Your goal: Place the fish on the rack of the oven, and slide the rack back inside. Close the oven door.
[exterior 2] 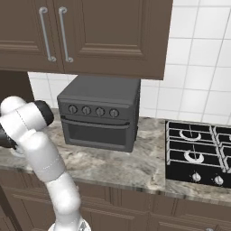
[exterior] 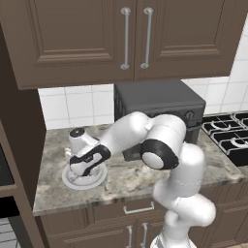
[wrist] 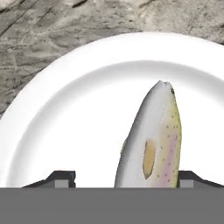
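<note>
The white arm's two-finger gripper is reaching down over the round white plate, which is sitting on the left part of the mottled grey stone bench. In the hand view, the slim pale yellow-tan fish with a greyish back and small dark speckles is lying on the plate, its head pointing away from the camera. The two dark finger tips are standing to either side of the fish's body, the jaws spread fairly wide; one tip is sitting close against the fish's flank, the other is standing well apart from it (whether either tip is actually touching the fish, I cannot tell). The fish is resting on the plate, not lifted.

To the right of the plate, farther back on the bench, the small dark grey box-shaped toaster oven with four round knobs is standing with its door shut. The black gas hob is lying at the right end of the bench. Brown wooden wall cupboards with silver bar handles are hanging above.
</note>
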### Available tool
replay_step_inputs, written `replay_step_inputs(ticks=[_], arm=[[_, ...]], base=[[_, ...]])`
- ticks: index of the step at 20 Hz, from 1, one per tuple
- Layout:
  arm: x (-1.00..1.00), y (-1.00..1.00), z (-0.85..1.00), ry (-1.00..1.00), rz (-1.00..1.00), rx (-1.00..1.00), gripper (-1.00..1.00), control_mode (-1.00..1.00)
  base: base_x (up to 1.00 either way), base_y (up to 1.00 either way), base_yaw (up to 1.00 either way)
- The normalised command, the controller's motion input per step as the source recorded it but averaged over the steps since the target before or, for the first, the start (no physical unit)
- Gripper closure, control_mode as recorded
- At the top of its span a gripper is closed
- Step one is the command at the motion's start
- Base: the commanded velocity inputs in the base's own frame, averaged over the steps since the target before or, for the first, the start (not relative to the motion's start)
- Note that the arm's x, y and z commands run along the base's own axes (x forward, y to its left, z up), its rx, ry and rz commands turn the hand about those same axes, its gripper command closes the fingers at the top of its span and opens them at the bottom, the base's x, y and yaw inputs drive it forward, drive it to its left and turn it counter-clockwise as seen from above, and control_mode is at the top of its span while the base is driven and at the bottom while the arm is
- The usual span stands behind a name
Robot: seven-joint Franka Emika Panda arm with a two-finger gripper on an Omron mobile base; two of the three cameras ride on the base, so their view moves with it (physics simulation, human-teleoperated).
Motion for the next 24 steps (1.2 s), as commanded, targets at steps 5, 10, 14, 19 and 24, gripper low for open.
replay_step_inputs(ticks=[5, 10, 14, 19, 24], arm=[[-0.69, -0.44, 0.10, -0.23, -0.01, 0.00, 1.00, -1.00], [-0.78, -0.62, 0.75, -0.30, -0.09, 0.01, 1.00, -1.00], [-0.99, -0.95, 0.84, -0.22, -0.12, 0.16, 1.00, -1.00], [-1.00, -1.00, 0.62, -0.19, -0.01, 0.29, 1.00, -1.00], [-0.99, -1.00, 0.33, -0.19, 0.00, 0.35, 1.00, -1.00]], base=[[0.00, 0.00, 0.00], [0.00, 0.00, 0.00], [0.00, 0.00, 0.00], [0.00, 0.00, 0.00], [0.00, 0.00, 0.00]])
